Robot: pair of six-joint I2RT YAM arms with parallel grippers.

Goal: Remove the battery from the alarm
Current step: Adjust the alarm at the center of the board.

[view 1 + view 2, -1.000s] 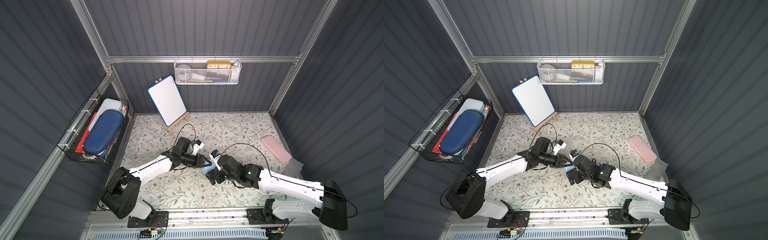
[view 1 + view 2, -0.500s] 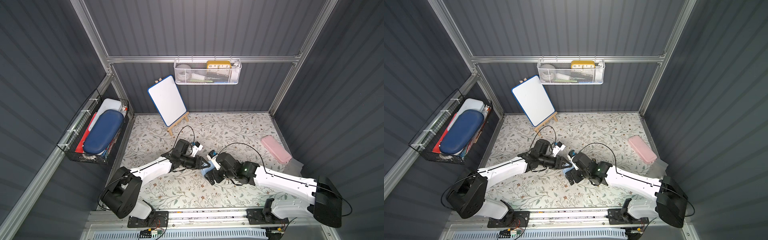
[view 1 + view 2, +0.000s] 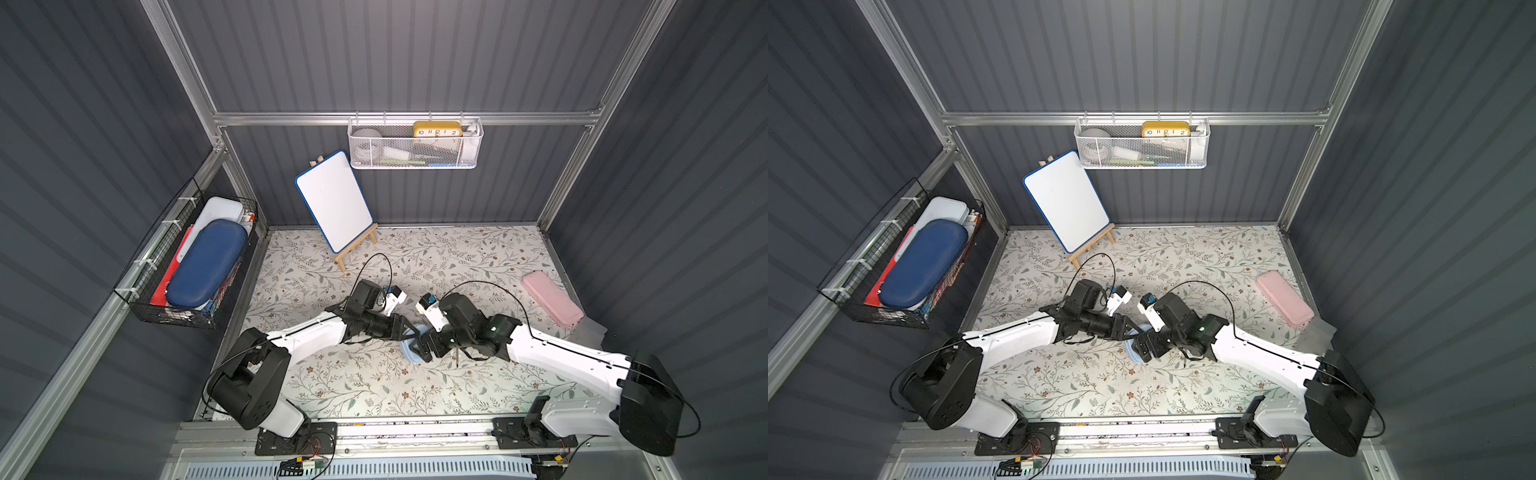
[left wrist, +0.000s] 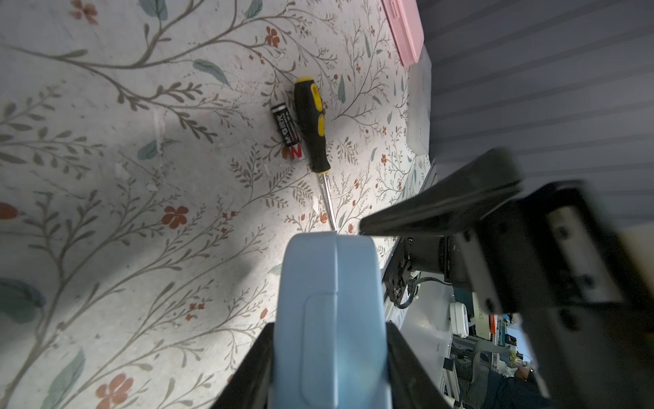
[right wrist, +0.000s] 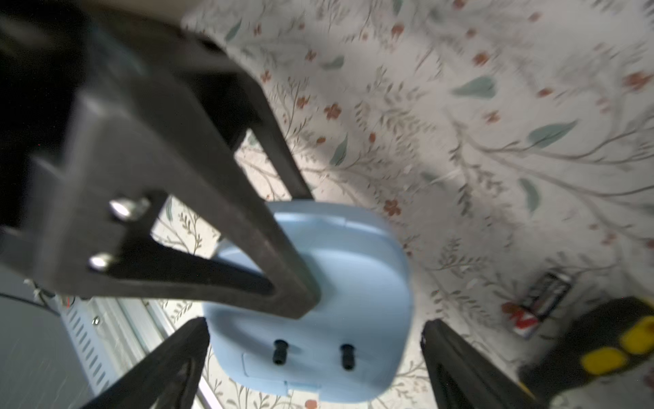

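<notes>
Left tool [image 4: 329, 357] clamps pale-blue alarm [image 4: 329, 276] edge-on, low over bench [image 4: 106, 184]. Right tool [image 5: 315, 324] wide, jaws flanking alarm's back, no grip evident. Battery [image 4: 287, 131] lies out on bench, just beside screwdriver [image 4: 311, 120] handle. Judgement: removal looks done; next move calls for left tool to keep hold and turn alarm while right tool shifts round to its front.

Dark grey ribbed walls [image 3: 415, 54] close the cell in on three sides, braced by aluminium frame rails [image 3: 407, 118] running up the corners and across the back. The tabletop [image 3: 457, 257] is covered by a pale sheet printed with leafy twigs and small red-brown flowers, brightly lit with soft shadows. A white mesh basket [image 3: 415, 160] hangs from the back rail, a black wire basket [image 3: 174, 316] hangs on a side wall, and a blue-edged whiteboard [image 3: 333, 199] leans on a small wooden easel [image 3: 353, 249] near the back wall.
</notes>
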